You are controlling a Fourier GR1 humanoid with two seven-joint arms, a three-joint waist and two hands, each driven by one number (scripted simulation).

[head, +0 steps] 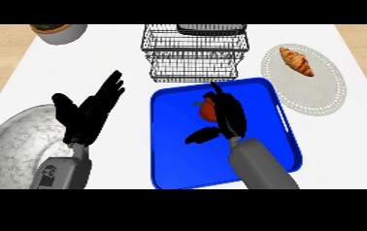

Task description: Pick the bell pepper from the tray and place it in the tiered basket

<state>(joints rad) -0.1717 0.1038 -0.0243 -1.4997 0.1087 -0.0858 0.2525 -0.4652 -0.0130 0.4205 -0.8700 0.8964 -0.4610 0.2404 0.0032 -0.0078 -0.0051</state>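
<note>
Right hand (229,118) beside bell pepper (206,110)

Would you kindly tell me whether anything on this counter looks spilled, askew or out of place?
Nothing stands out. The pepper lies on the tray by the open right hand, the croissant sits on its plate, and the basket stands upright.

left forearm (66,171) and right forearm (261,169) are smooth grey casings; left hand (87,116) and right hand (231,114) are plain black; a small dark marking sits on the left forearm.
</note>
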